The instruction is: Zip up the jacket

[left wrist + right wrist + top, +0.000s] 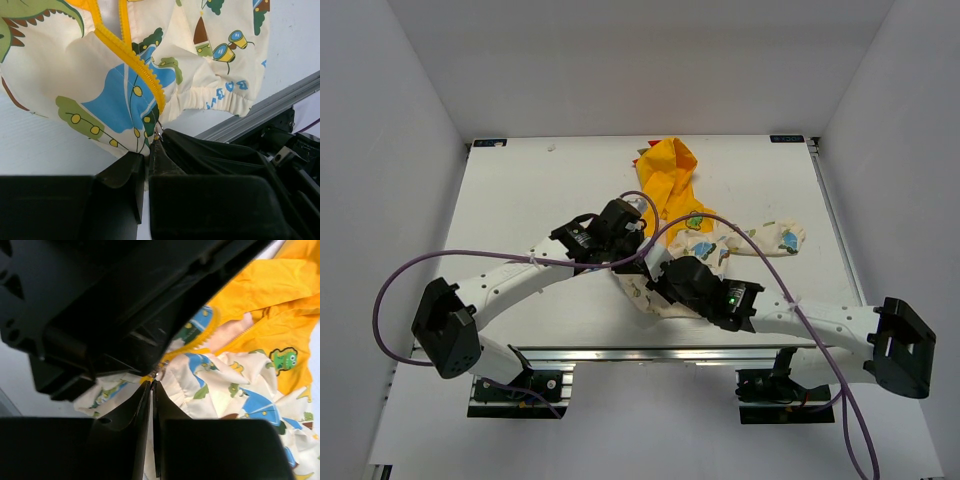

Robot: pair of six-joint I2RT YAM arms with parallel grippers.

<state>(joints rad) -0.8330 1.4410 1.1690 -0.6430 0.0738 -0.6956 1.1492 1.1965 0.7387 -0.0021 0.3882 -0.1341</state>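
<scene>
The jacket (pixel 705 240) lies crumpled mid-table, yellow hood (pixel 667 178) at the far end, one cream printed sleeve (pixel 782 237) out to the right. My two grippers meet tip to tip at its near hem. My left gripper (pixel 642 262) is shut on the hem at the foot of the orange zipper strip (pixel 131 59); cream fabric runs between its fingers (pixel 146 155). My right gripper (pixel 653 272) is shut (pixel 151 384), its tips on the small metal zipper pull (pixel 158 374). The zipper is open above the pull, showing the pale lining (pixel 280 335).
The white table (pixel 520 200) is boxed in by white walls on three sides. An aluminium rail (pixel 650 355) runs along its near edge, close behind the hem (pixel 260 112). Purple cables (pixel 390 290) loop off both arms. Each gripper's black body fills part of the other's wrist view.
</scene>
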